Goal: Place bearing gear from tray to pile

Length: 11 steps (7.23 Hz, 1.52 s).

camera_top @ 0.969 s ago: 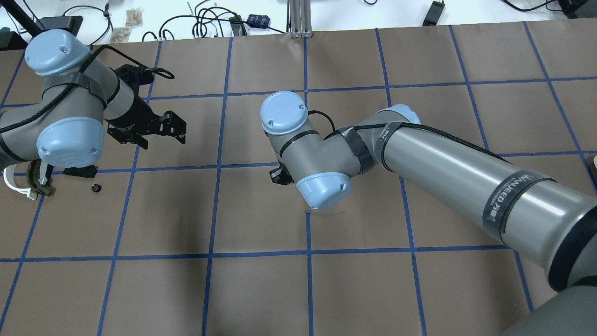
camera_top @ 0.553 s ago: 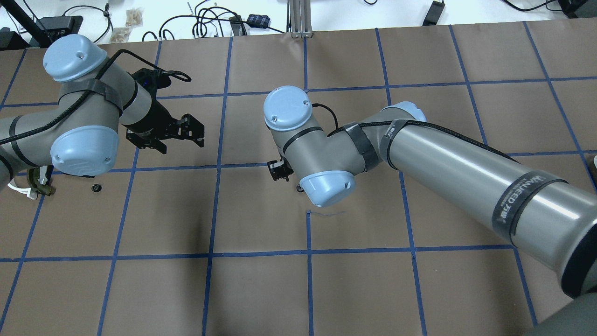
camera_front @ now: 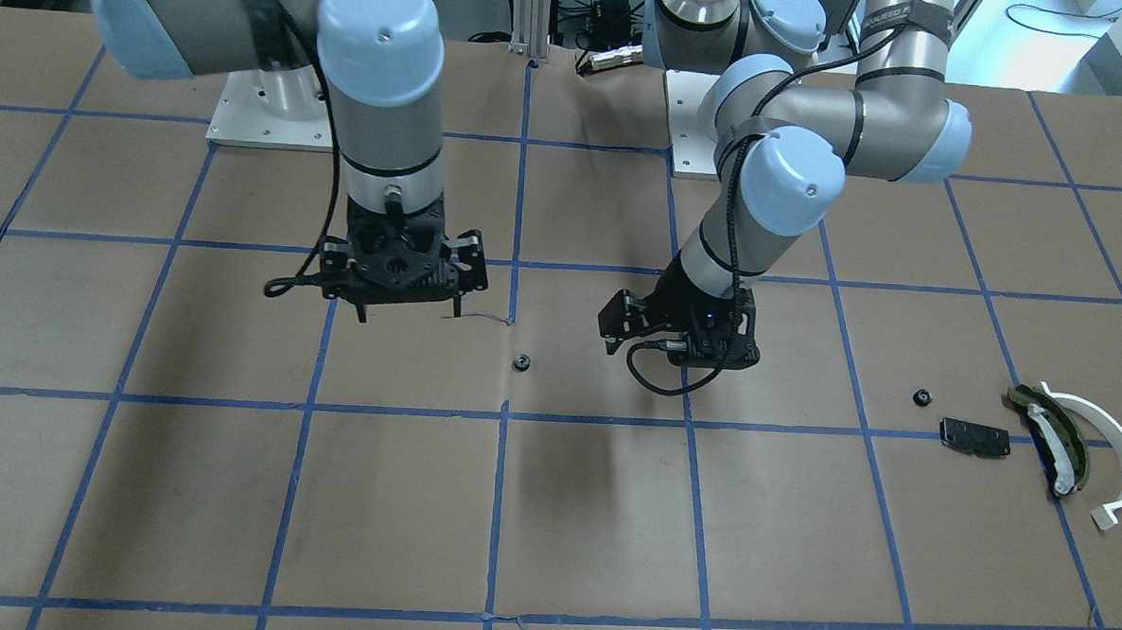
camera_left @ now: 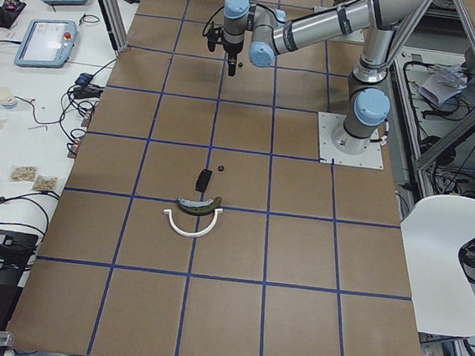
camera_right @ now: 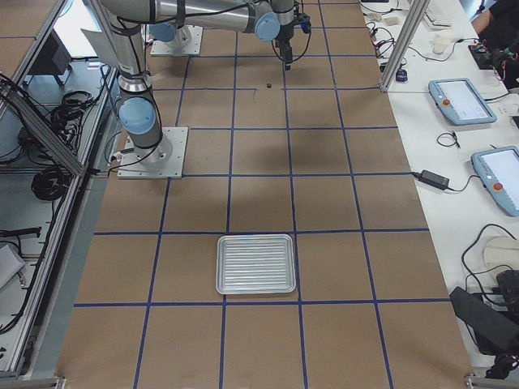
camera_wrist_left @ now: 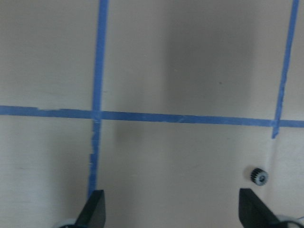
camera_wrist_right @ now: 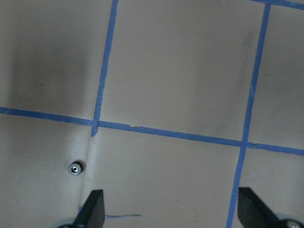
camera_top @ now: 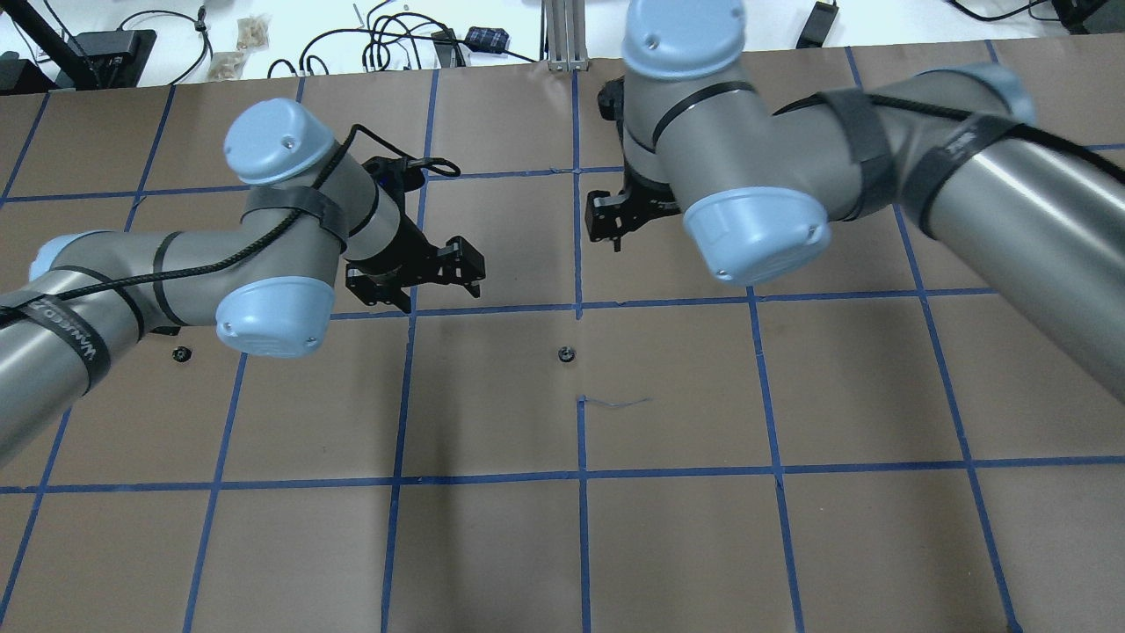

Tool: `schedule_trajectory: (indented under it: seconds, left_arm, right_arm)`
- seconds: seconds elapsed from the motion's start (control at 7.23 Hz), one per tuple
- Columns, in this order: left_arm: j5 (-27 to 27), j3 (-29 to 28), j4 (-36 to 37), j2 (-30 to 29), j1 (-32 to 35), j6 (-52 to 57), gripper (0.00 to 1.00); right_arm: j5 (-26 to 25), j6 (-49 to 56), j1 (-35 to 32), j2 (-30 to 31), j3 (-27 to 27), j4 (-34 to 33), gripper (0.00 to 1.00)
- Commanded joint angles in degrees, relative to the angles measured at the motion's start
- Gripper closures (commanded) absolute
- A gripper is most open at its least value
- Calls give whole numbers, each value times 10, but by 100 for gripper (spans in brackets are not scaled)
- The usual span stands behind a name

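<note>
light: bright, even, from overhead | shadows: soft patches thrown on the table beneath both arms | glare: streak seen on the right arm's tube | wrist views: clear, bearing gear rendered sharp

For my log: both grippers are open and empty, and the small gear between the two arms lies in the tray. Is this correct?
Not in the tray. The gear lies on the bare table, as the overhead exterior view shows; the tray stands far from it. The left gripper and right gripper are open and empty.
</note>
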<state>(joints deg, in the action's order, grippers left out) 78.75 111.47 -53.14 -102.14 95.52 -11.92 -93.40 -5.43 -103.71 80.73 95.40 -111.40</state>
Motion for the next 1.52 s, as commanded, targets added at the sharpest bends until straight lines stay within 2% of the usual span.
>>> schedule_trajectory:
  seconds: [0.0,0.14,0.28,0.42,0.55,0.83,0.97,1.11,1.25,1.38]
  left_arm:
    - [25,0,84,-62,79,-75,1]
    - [71,-2,129,-93,111,-68,2]
    - [115,-3,141,-117,131,-76,2]
    - [113,-2,157,-137,134,-74,1]
    - [113,-3,163,-142,152,-76,1]
    - [112,-2,166,-143,170,-70,6]
    - [100,-2,166,-141,170,-69,9]
    - [98,-1,166,-143,170,-69,23]
    - [93,-2,165,-142,171,-75,44]
    - [80,-2,164,-142,171,-73,72]
  right_arm:
    - [4,17,76,53,-5,76,0]
    - [3,17,83,71,-4,93,0]
    - [7,16,84,77,-13,110,0]
    - [41,13,85,79,-51,175,0]
    - [40,13,80,80,-91,233,0]
    - [40,10,79,77,-59,216,0]
    - [38,9,81,77,-63,205,0]
    - [42,13,79,77,-64,203,0]
    - [45,10,81,77,-65,186,0]
    - [43,8,79,78,-67,175,0]
